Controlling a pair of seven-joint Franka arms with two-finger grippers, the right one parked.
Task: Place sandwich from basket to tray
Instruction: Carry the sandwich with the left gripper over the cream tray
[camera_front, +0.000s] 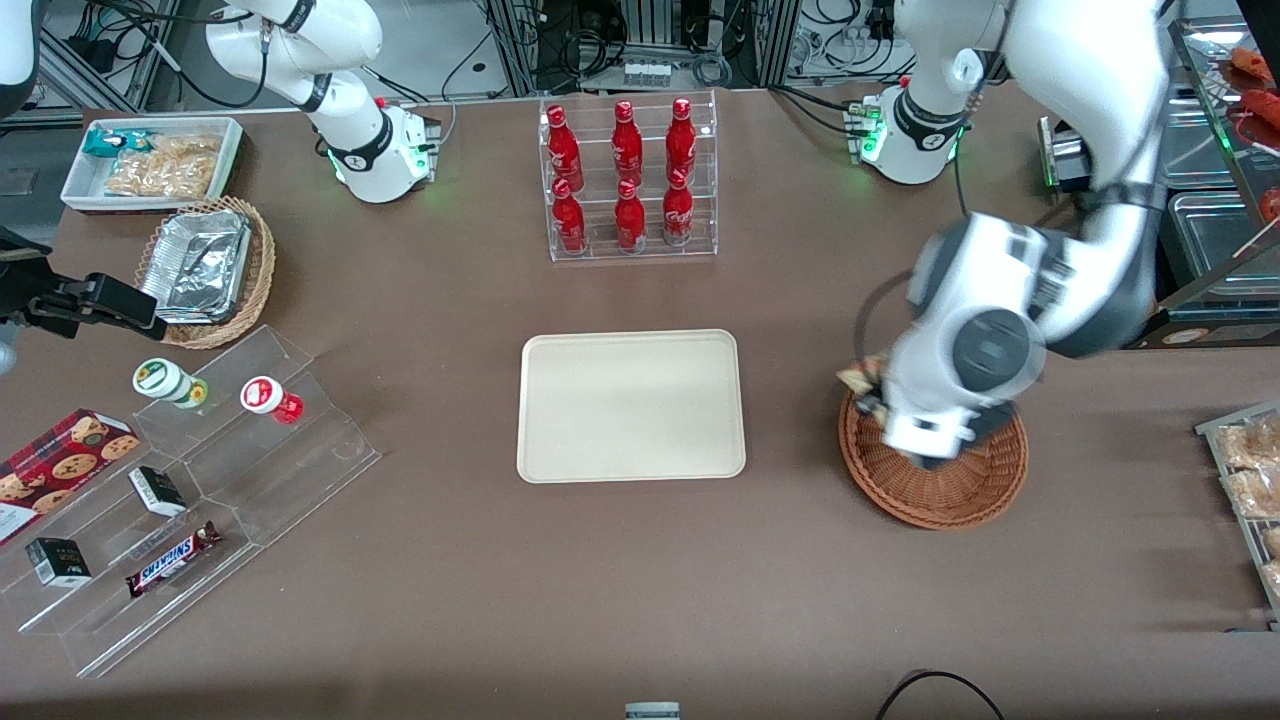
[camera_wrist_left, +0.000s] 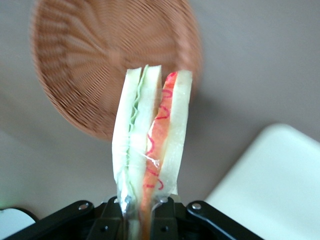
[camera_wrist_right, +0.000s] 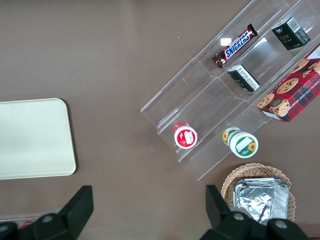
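A wrapped triangular sandwich (camera_wrist_left: 150, 140), white bread with green and red layers, is clamped at its narrow end in my left gripper (camera_wrist_left: 142, 206), which is shut on it. It hangs in the air above the table, clear of the reddish-brown wicker basket (camera_wrist_left: 100, 60), which holds nothing that I can see. From the front, the arm's wrist covers part of the basket (camera_front: 960, 490), and a corner of the sandwich (camera_front: 860, 378) sticks out over the basket's rim on the tray's side, by the gripper (camera_front: 878, 403). The cream tray (camera_front: 630, 405) lies bare at the table's middle; its corner (camera_wrist_left: 280, 185) also shows.
A clear rack of red bottles (camera_front: 630, 180) stands farther from the front camera than the tray. At the parked arm's end are a clear tiered stand with snacks (camera_front: 190, 480), a tan basket with foil trays (camera_front: 205, 270) and a white bin (camera_front: 150, 160). A wire rack of bagged snacks (camera_front: 1245, 480) sits at the working arm's end.
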